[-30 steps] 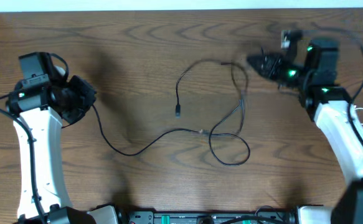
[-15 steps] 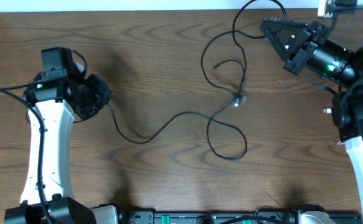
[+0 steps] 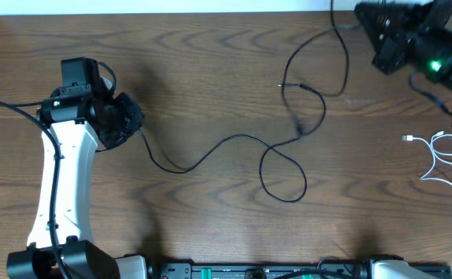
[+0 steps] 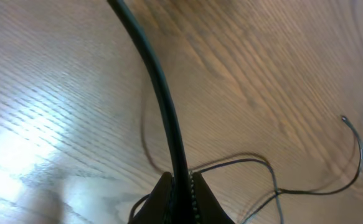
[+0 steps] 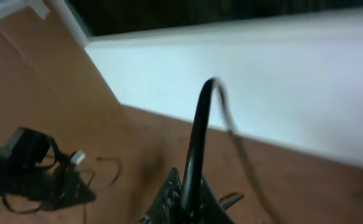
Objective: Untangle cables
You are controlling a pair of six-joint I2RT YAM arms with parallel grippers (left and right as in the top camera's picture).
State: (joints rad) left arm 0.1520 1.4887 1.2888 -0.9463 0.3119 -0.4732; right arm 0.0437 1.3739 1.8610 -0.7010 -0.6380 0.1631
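Thin black cables [image 3: 233, 139] lie across the middle of the wooden table, crossing in a knot [image 3: 298, 132] above a loose loop [image 3: 286, 180]. My left gripper [image 3: 132, 124] is shut on the left end of one black cable [image 4: 169, 124], which runs up between its closed jaws in the left wrist view. At the far right corner, my right gripper [image 3: 365, 19] is shut on another black cable [image 5: 197, 130], and this strand [image 3: 319, 39] hangs slack down toward the knot. One free plug end [image 3: 280, 85] lies near the middle. The white cable [image 3: 436, 155] lies coiled at the right edge.
The table's far edge meets a white wall [image 5: 262, 81] just behind the right gripper. The left gripper shows at the left of the right wrist view. The robot's base rail [image 3: 257, 271] runs along the front edge.
The right gripper has moved up and toward the far right corner, drawing the black cable after it and uncovering the white cable. The left gripper has shifted slightly right, still holding its end.
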